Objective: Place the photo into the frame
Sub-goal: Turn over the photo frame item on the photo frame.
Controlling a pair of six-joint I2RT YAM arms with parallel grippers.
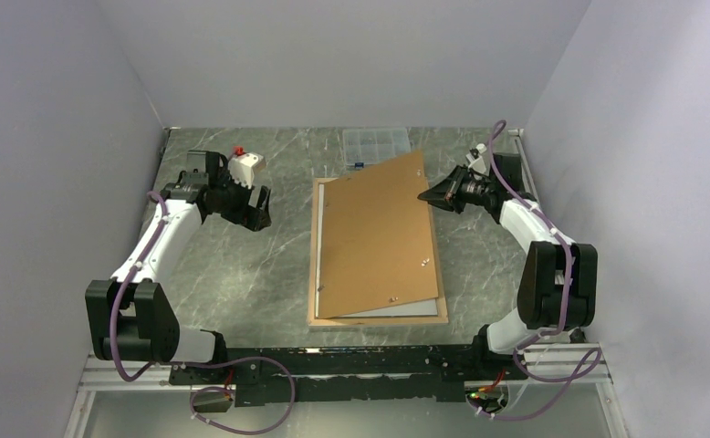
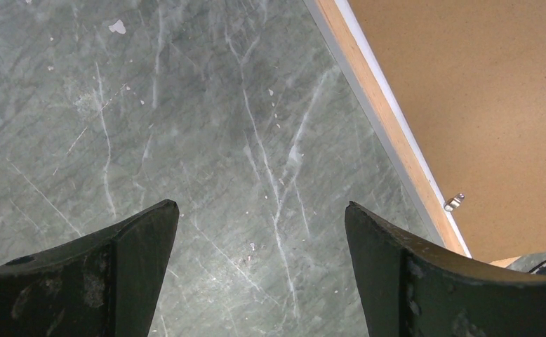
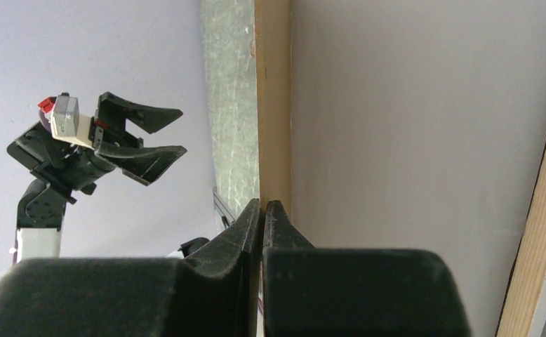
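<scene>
Right claw (image 1: pixel 427 194) pinches the far right corner of the backing board (image 1: pixel 374 233), which tilts over the frame (image 1: pixel 379 320) at desk centre. Photo (image 1: pixel 397 310) lies white side up inside the frame. Left claw (image 1: pixel 260 212) hovers spread. Compartment box (image 1: pixel 376 141) at far edge: contents unclear.

Frame (image 1: pixel 379 320) lying flat, wood back up

The frame (image 1: pixel 379 320) lies flat at the middle of the table (image 1: pixel 242 283). On it lies the backing board (image 1: pixel 374 237), turned askew, its far right corner reaching past the frame's far rail toward the compartment box (image 1: pixel 376 141) behind. The right gripper (image 1: pixel 427 194) pinches the board's right edge; the left gripper (image 1: pixel 262 212) hangs over the table, left of the frame
</scene>
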